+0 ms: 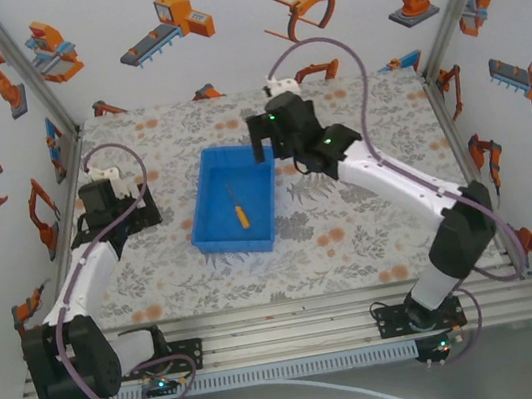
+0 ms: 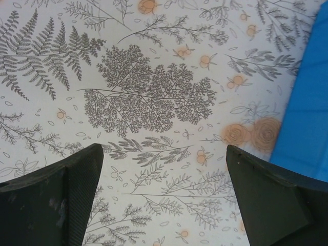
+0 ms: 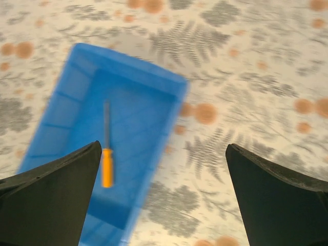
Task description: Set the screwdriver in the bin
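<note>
The job looks done to me: the screwdriver lies flat on the floor of the bin, handle toward 5 o'clock, touching neither wall. My right claw hangs spread and empty over the bin's 1 o'clock corner. My left claw is also released, over bare counter at the bin's 9 o'clock. My right wrist view is blurred, so I cannot make out the screwdriver's tip.
</note>
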Motion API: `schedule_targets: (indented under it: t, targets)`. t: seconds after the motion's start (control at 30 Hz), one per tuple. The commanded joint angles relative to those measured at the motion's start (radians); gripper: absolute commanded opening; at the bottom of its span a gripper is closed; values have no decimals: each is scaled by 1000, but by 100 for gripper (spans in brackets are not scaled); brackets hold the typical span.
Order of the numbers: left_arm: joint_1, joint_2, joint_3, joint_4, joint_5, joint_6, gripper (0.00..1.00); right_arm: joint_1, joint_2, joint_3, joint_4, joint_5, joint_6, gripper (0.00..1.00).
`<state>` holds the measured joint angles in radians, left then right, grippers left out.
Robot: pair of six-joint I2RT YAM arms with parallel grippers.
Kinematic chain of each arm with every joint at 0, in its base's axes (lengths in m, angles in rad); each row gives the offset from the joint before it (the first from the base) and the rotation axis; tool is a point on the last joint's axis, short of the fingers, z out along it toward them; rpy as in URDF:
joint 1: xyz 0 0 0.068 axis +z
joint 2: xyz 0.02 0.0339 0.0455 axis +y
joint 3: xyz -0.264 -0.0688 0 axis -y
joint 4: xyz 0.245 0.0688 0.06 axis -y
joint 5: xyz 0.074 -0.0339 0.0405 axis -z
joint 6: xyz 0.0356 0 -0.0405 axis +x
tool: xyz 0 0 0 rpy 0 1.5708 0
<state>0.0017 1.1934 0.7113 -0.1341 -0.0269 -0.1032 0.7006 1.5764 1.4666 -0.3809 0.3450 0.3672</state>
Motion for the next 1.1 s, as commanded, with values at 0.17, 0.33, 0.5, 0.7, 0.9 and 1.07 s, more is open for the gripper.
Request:
schedule_targets:
  t: [0.17,0.33,0.5,0.7,0.9,1.07]
  targets:
    - [11,6,-136,358,-17,42,97,-202,-395,-532,273,82,-115,99]
    - [16,28,-232,554,42,73,97,-318,-556,-776,378,96,-171,99]
    - [20,75,-324,739,91,120,97,-438,-601,-915,444,28,-178,99]
    - [25,153,-353,884,123,72,97,-477,-652,-1088,656,101,-277,99]
    - [30,271,-376,1040,145,64,97,-592,-602,-1253,963,117,-272,99]
    - [32,341,-432,1208,174,74,97,-647,-443,-1248,1083,58,-277,99]
